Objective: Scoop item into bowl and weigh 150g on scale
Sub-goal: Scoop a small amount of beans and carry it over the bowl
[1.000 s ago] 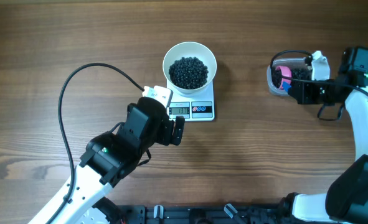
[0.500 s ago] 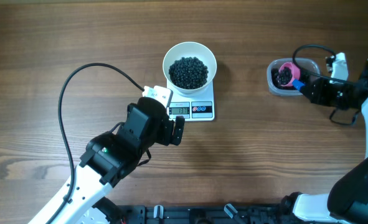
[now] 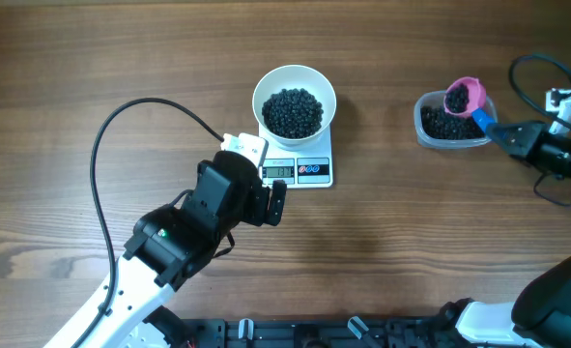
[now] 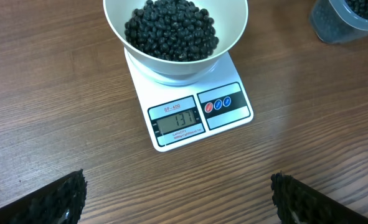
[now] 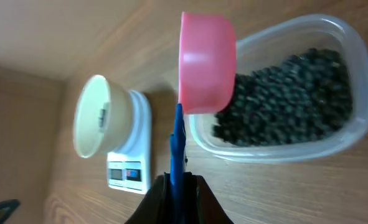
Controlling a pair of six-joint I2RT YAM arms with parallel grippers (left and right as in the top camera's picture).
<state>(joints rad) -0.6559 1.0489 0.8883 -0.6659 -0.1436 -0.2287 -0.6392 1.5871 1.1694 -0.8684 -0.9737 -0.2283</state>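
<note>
Overhead, left jaws wide apart, empty, beside scale point(image 3: 309, 172), right jaws clamped on scoop point(image 3: 465, 96) over tub point(image 3: 424, 132).

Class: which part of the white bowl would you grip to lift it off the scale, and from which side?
Probably the rim of the bowl, from straight above, one finger inside, one outside. It looks too wide to span, and the beans sit in the middle, leaving the upper wall bare.
</note>
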